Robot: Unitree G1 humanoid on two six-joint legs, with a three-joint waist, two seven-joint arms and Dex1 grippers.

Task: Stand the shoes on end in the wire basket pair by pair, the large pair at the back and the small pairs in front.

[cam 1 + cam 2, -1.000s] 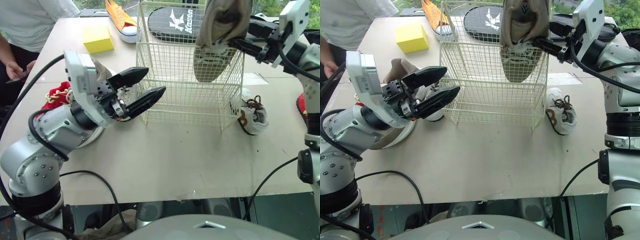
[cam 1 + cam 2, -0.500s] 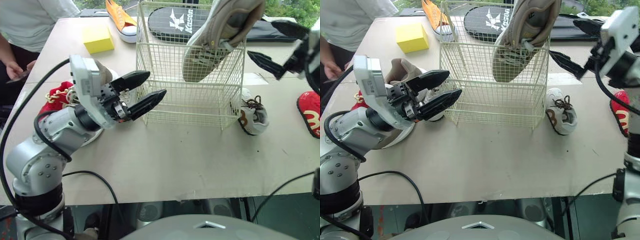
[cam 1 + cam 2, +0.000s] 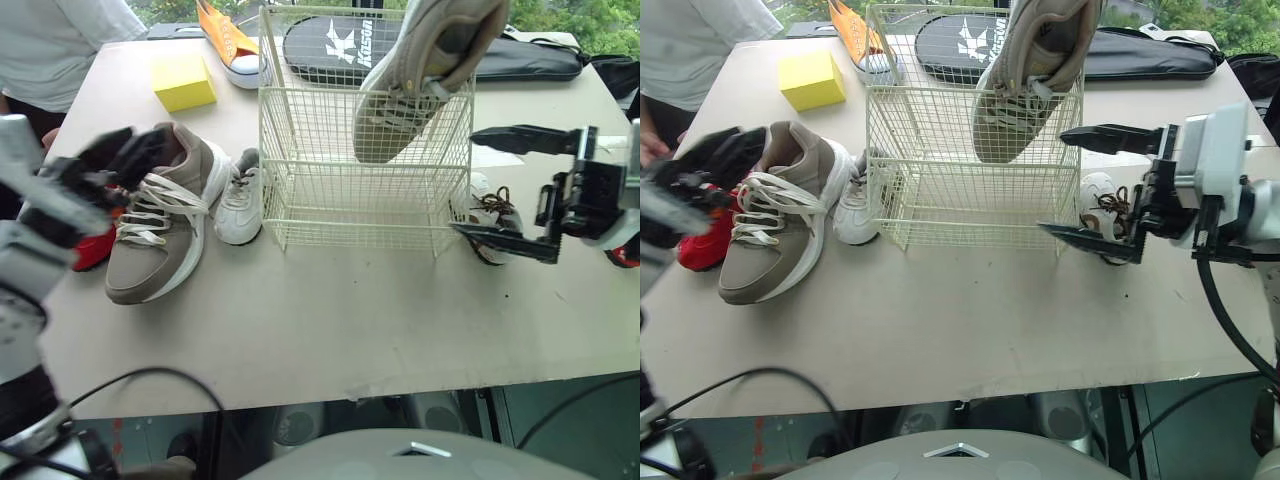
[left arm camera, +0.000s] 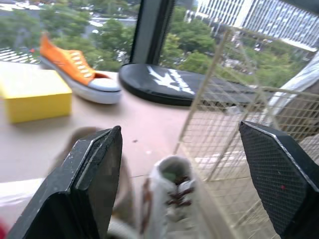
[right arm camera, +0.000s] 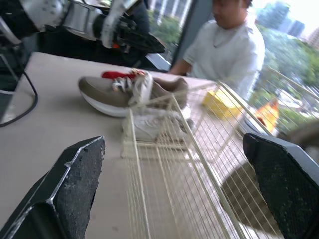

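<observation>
Big shoe [image 3: 420,75] is in basket [image 3: 310,150]: toe down, heel well above rim, leaning on the right wall toward the back. Nothing grips it; the wire carries it. It is tilted, not truly upright. Reads as propped in that corner to leave rear room for its partner. Can't see any other shoe in the basket.

Mate [image 3: 160,225] lies flat on its sole on table [image 3: 350,320], left of basket, toe toward robot. White shoe [image 3: 240,195] sits betw. mate and basket, just beside the left wall. Laced shoe [image 3: 1102,200] (brown laces) is just right of basket, near its front corner. Red shoe [image 3: 700,245] is at the left edge, beside mate. Orange shoe [image 3: 230,45], yellow block [image 3: 183,82] and black bag [image 3: 520,60] are beyond basket. Person [image 3: 50,50] at far-left corner.

R gripper [image 3: 1090,185]: fingers spread wide, empty, alongside basket's right wall, lower finger just in front of laced shoe. L gripper [image 4: 180,126]: fingers wide apart, nothing held, over left side of table near mate's heel; blurred in head views.

Judgement: one of the big pair is in and nothing else, so early. Next is prob. mate to the back, beside the first; L arm is nearest. Risk: the leaning shoe may slide or tip when the second goes in, so it may need straightening. A small shoe lies on each side of basket, so each arm has one close.
</observation>
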